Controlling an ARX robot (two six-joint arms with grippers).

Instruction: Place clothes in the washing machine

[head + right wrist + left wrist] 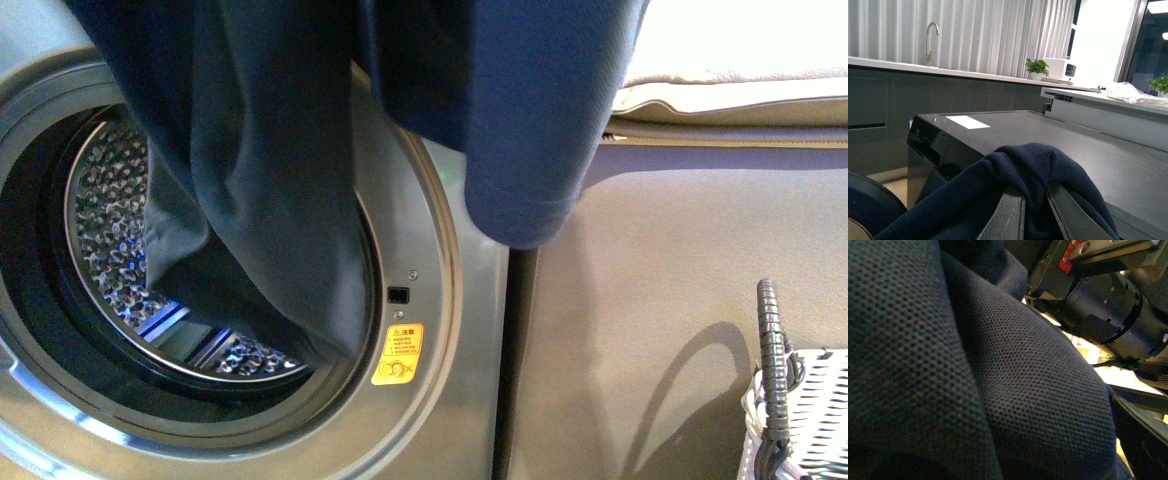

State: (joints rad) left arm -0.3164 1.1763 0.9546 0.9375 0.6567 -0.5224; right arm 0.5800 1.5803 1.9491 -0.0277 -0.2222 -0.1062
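The dark navy knit clothes (260, 190) hang down from above the picture. One fold reaches into the open porthole of the silver-grey washing machine (440, 330), in front of its perforated drum (105, 220). A ribbed cuff (520, 220) dangles outside, to the right of the door ring. Neither gripper shows in the front view. In the right wrist view my right gripper (1032, 191) is shut on the clothes (1033, 160), which bunch over its grey fingers (1008, 215). The clothes (998, 390) fill the left wrist view and hide the left gripper's fingers.
An orange sticker (398, 354) sits beside the porthole. A white woven basket (800, 410) with a grey handle stands at the lower right. Beige cushions (740, 95) lie at the upper right. The other arm's black body (1108, 305) is close by. A dark flat top (1058, 135) lies under my right gripper.
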